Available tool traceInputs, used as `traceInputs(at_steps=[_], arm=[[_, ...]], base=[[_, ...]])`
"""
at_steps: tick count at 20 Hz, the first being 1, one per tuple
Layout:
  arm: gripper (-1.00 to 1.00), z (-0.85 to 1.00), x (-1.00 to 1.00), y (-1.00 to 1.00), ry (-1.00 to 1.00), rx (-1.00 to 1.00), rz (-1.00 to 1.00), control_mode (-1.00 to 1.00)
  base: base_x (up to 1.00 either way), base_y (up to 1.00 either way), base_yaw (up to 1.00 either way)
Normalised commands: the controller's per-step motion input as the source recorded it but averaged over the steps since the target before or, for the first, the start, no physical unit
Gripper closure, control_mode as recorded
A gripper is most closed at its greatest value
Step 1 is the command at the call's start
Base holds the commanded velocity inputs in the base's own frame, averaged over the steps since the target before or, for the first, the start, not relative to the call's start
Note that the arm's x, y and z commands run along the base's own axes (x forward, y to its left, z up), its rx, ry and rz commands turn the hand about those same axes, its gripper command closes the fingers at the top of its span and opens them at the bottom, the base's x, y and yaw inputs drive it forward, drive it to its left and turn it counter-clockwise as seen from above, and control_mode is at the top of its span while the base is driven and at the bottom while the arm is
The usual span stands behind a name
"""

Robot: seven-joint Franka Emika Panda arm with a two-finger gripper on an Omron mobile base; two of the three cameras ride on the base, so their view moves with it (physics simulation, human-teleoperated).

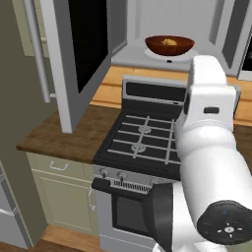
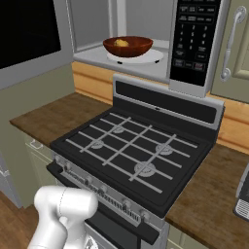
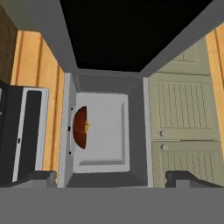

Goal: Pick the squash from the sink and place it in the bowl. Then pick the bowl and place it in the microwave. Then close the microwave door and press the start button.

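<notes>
A: Looking at the microwave (image 2: 146, 53), the bowl (image 2: 128, 46) sits on the white turntable (image 2: 146, 58) inside the cavity, with the squash (image 2: 121, 43) in it; so the door is what remains, I'd say, then the start button.

B: Agreed; the microwave door (image 1: 78, 54) stands swung wide to the left, its bar handle (image 1: 37, 49) out at the far edge; what might spoil things?

A: A push near the hinge would give poor leverage; the fingers could skid along the black glass, or catch on the frame; a swing that stops short would leave the door ajar, and the start press would then do nothing, I'd judge; the control panel (image 2: 194, 36) has many small keys set close together, so a wrong one is easy to hit.

B: And the arm?

A: In the left base view it rises tall over the stove (image 2: 131, 151); in the hand view the gripper (image 3: 112, 179) faces the open cavity from back a way, rolled sideways; its fingertips (image 3: 41, 177) stand wide apart, holding nothing.
</notes>
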Motion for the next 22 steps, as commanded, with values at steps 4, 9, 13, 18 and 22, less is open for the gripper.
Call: traceInputs(at_steps=[4, 9, 13, 18, 22], arm=[[-1.0, -0.22, -0.18, 0.61, 0.0, 0.0, 0.0, -1.0], [-1.0, -0.38, -0.12, 0.55, 0.0, 0.0, 0.0, -1.0], [-1.0, -0.53, 0.32, 0.77, 0.0, 0.0, -0.01, -1.0], [-1.0, -0.61, 0.35, 0.87, 0.0, 0.0, -0.02, -1.0], [-1.0, -0.57, 0.43, 0.91, 0.0, -0.06, -0.03, -1.0]], base=[[0.0, 0.0, 0.0], [0.0, 0.0, 0.0], [0.0, 0.0, 0.0], [0.0, 0.0, 0.0], [0.0, 0.0, 0.0]])
